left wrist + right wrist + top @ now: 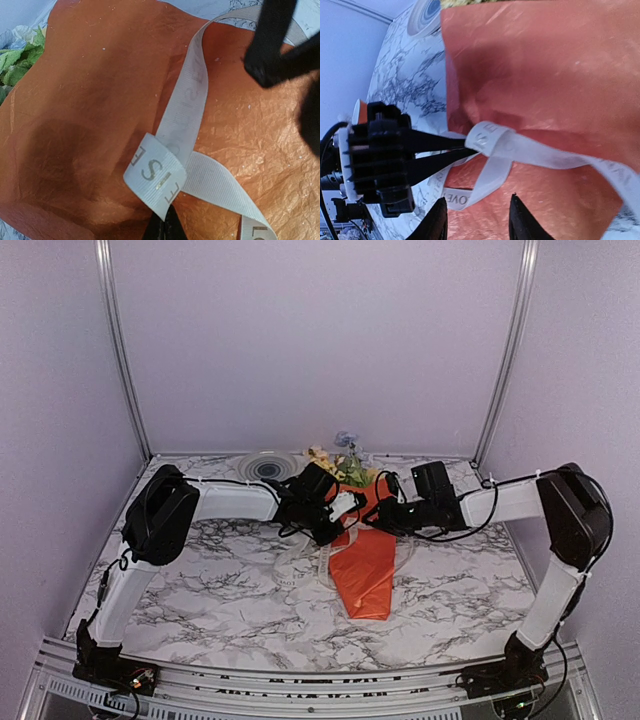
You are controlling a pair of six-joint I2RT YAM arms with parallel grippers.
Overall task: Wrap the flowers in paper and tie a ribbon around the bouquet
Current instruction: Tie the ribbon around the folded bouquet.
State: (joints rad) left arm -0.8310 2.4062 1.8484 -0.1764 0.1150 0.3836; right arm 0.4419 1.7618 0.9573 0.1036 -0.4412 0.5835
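Pinching a ribbon loop over an orange paper bouquet on a marbled counter.

The bouquet (365, 575) lies mid-counter, narrow end nearest the arm bases. Its crinkly paper (90, 100) looks thin, light and easily torn. The cream ribbon (187, 100) crosses itself on top; it looks limp and probably slippery, best gripped flat near the crossing. The left jaws are clenched on its loop; the right jaws stand apart, empty, just beside. Farther on, delicate flowers (345, 455) poke out. The counter (220, 590) looks smooth; pale lilac walls (320, 340) enclose it.

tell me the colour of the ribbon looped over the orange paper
A cream-white fabric ribbon with dull grey-gold printed letters; clearest in the left wrist view.
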